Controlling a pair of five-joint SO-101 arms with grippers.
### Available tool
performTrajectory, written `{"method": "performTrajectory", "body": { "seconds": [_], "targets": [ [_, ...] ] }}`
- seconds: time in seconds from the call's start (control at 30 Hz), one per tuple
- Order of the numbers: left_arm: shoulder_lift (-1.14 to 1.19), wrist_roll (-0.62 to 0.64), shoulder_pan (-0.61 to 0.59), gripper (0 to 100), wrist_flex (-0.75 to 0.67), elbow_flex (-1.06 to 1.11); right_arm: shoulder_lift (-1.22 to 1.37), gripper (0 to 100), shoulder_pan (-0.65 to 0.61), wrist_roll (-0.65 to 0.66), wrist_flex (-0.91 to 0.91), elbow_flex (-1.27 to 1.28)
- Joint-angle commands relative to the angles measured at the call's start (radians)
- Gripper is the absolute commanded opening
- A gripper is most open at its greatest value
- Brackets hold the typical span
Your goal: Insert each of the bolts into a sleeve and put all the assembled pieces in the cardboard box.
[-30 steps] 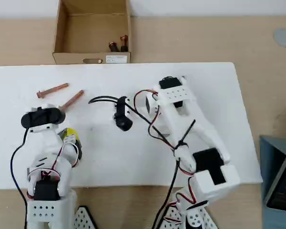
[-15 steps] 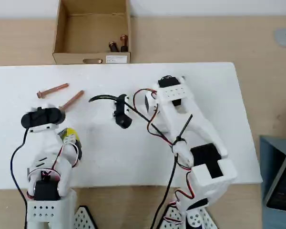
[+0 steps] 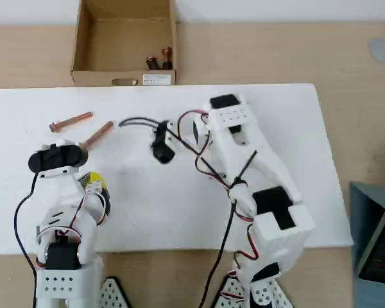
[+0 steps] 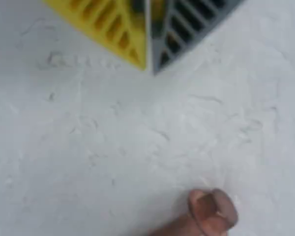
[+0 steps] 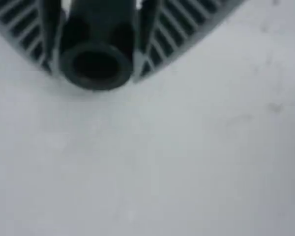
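— cardboard box [image 3: 125, 42] on the wooden table [image 3: 346, 58], seen from above. what's around it?
— it stands against the far edge of the white board [image 3: 147, 212], with assembled pieces [image 3: 159, 61] in its near right corner. two copper bolts [image 3: 70, 120] lie loose near the board's left end, the nearer one [image 3: 96, 135] just ahead of the left arm [image 3: 56, 159]. a dark screen [image 3: 375, 237] sits at the right edge and a grey disc [image 3: 384, 49] at the far right.
— anything in the way?
— the right arm [image 3: 234, 128] reaches over the board's middle, and its black cable [image 3: 138, 122] loops towards the bolts.
— left wrist view?
— the left gripper [image 4: 148, 60] hangs over bare board, yellow and grey fingers pressed tip to tip with nothing between them. a bolt head [image 4: 212, 214] lies apart from it.
— right wrist view?
— the right gripper [image 5: 96, 73] is clamped on a black sleeve [image 5: 96, 61], whose open end points out past the fingertips, over the board. whether the sleeve touches the board, i cannot tell.
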Motion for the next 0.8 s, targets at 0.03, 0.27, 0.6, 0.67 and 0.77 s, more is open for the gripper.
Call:
{"method": "performTrajectory", "body": {
  "seconds": [0.03, 0.27, 0.6, 0.67, 0.77],
  "targets": [
    [-0.010, 0.002, -0.011, 0, -0.012, 0.012, -0.117, 1.0, 0.010, -0.086, 0.100, -0.120],
    [-0.010, -0.005, -0.009, 0, -0.012, 0.012, -0.245, 1.0, 0.010, -0.295, 0.181, -0.165],
    [-0.010, -0.002, -0.009, 0, -0.012, 0.012, -0.565, 1.0, 0.012, -0.591, 0.298, -0.162],
    [-0.010, -0.003, -0.008, 0, -0.012, 0.012, -0.633, 1.0, 0.012, -0.661, 0.299, -0.150],
    [-0.010, -0.005, -0.006, 0, -0.012, 0.011, -0.728, 1.0, 0.012, -0.761, 0.299, -0.091]
  ]
}}
